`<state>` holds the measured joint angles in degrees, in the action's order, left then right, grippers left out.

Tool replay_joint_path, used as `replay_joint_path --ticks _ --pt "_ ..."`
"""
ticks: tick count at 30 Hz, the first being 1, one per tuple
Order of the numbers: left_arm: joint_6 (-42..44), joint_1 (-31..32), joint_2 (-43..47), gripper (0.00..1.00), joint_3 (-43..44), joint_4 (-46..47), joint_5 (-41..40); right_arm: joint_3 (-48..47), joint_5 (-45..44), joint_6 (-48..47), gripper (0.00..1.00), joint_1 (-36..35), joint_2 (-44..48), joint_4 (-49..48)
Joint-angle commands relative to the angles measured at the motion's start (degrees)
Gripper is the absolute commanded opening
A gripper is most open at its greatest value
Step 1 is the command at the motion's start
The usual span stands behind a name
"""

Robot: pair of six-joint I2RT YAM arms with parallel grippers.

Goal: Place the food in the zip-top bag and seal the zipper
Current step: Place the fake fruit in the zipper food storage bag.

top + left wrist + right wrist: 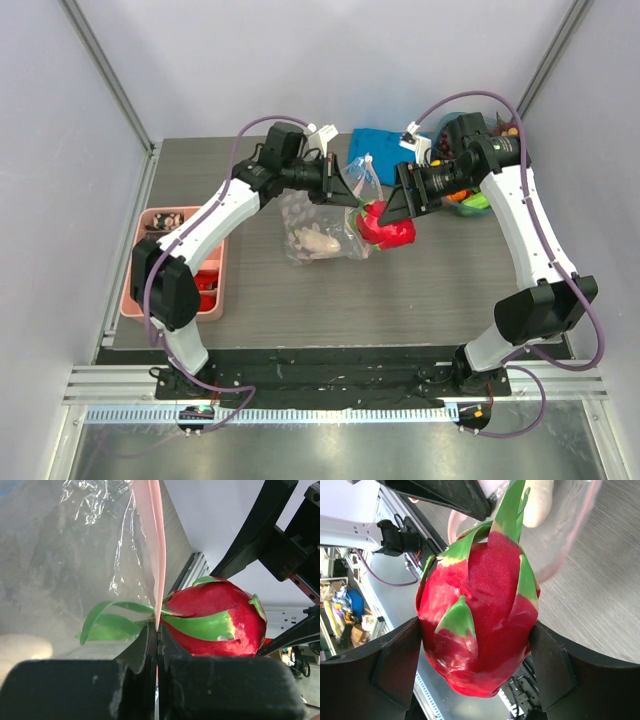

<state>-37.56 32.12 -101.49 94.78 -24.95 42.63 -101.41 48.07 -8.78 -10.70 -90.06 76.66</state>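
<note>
L gripper [345, 193] is clamped tight on the pink zipper strip [152, 535]. The strip runs straight out from btwn its pads [75, 690], jaws fully together w/ only the strip in the seam. It holds the bag [318, 225] mouth lifted off the table [450, 285]. The rest of the bag sags down and away on the gripper's far side. A beige piece [320, 241] lies inside it, low.

L arm: upper link rises from base, elbow high, forearm reaching fwd, wrist turned so the fingers point across toward the R gripper [397, 213].

R gripper grips the dragon fruit [480, 630], one finger [395, 665] on each flank, red body filling the gap. The fruit's green leaf end points away from the R wrist to the bag mouth. In the L wrist view the leaf tips sit just past the strip behind clear plastic, red body [215, 617] outside.

R arm: goes up the R side, elbow far back, forearm folded across toward L, tool angled down.

Behind both grippers: blue cloth [375, 142]. Pink tray [138, 275] beside L arm's upper link.
</note>
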Motion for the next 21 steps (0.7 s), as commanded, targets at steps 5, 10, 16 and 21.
replay_joint_path --ticks 5,10,16,21 --pt "-4.6 0.3 2.9 0.00 -0.6 6.9 8.8 0.5 4.0 3.4 0.01 -0.9 2.5 -8.2" --pt "-9.2 0.3 2.7 0.00 -0.9 11.1 13.1 14.6 2.1 17.4 0.01 -1.0 10.3 -35.4" --pt "-12.9 0.3 3.7 0.00 -2.7 15.0 16.3 22.1 -5.8 29.4 0.01 -0.3 13.9 -48.6" --pt "-15.3 0.3 4.1 0.00 -3.8 18.1 17.4 23.6 -12.6 36.5 0.01 0.9 17.0 -53.5"
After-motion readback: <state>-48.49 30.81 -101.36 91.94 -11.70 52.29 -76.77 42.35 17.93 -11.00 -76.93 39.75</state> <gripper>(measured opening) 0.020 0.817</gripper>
